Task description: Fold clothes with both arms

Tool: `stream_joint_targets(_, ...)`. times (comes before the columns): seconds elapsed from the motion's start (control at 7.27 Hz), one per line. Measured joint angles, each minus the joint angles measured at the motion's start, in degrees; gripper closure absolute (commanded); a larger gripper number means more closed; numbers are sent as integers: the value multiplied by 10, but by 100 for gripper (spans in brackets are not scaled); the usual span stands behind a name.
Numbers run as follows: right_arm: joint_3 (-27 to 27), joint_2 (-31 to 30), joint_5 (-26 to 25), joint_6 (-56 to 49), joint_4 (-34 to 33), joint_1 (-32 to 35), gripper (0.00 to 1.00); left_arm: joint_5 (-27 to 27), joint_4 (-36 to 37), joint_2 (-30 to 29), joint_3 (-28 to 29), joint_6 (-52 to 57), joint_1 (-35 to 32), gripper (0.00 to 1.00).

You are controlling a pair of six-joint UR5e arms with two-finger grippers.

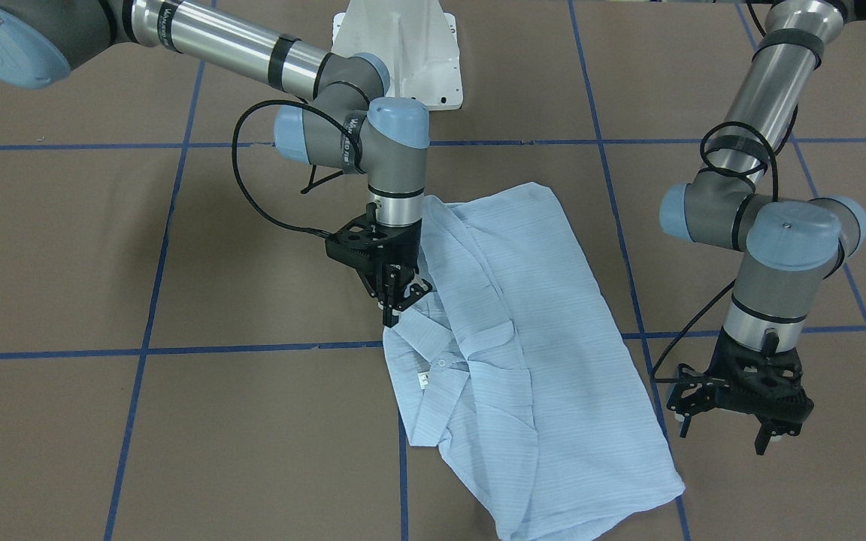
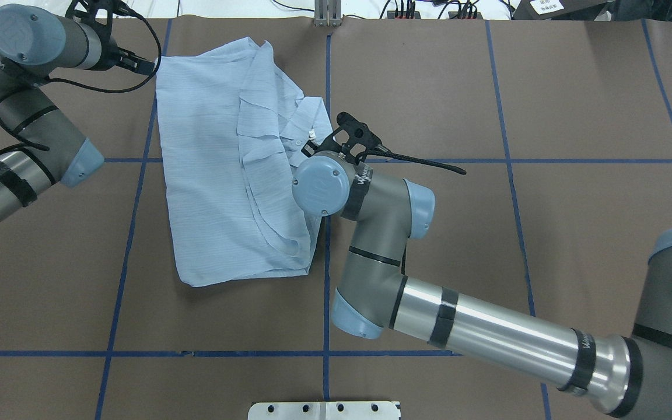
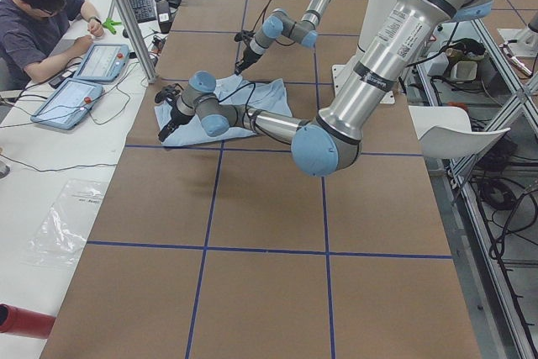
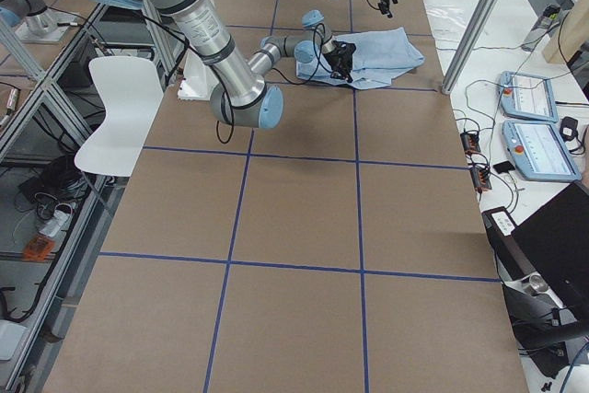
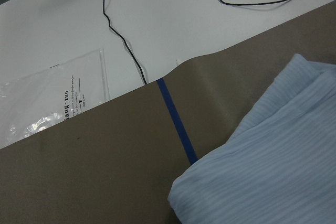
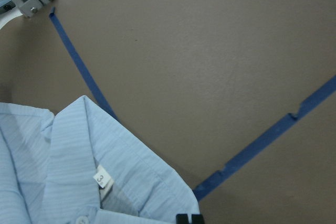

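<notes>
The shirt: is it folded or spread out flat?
Folded, roughly. The shirt lies as a layered oblong, no sleeves spread out, with the collar sticking out at one long side.

shirt [image 1: 538, 361]: light blue, fine stripes | table [image 1: 65, 248]: brown | tape grid [image 1: 177, 351]: blue

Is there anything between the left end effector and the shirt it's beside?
Nothing visible. The left end effector hangs open over the bare table, just off the long edge of the shirt. Only a flat blue tape line on the table runs through the gap, and it blocks nothing.
</notes>
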Motion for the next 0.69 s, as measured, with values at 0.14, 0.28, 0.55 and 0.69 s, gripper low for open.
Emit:
stream_joint_targets(0.14,68,-55,-14,-1,-14,-12,100,0,0,5,-7,0,2,0)
stream_joint_targets(0.28,126,-107,-24,-1,-21,-21,100,0,0,11,-16,0,2,0)
stream_joint_targets(0.55,182,-165,-30,-5,-25,-29,0,-5,0,20,-27,0,3,0)
stream_joint_targets(0.69,188,-173,-30,-20,-27,-29,0,-12,0,22,-29,0,3,0)
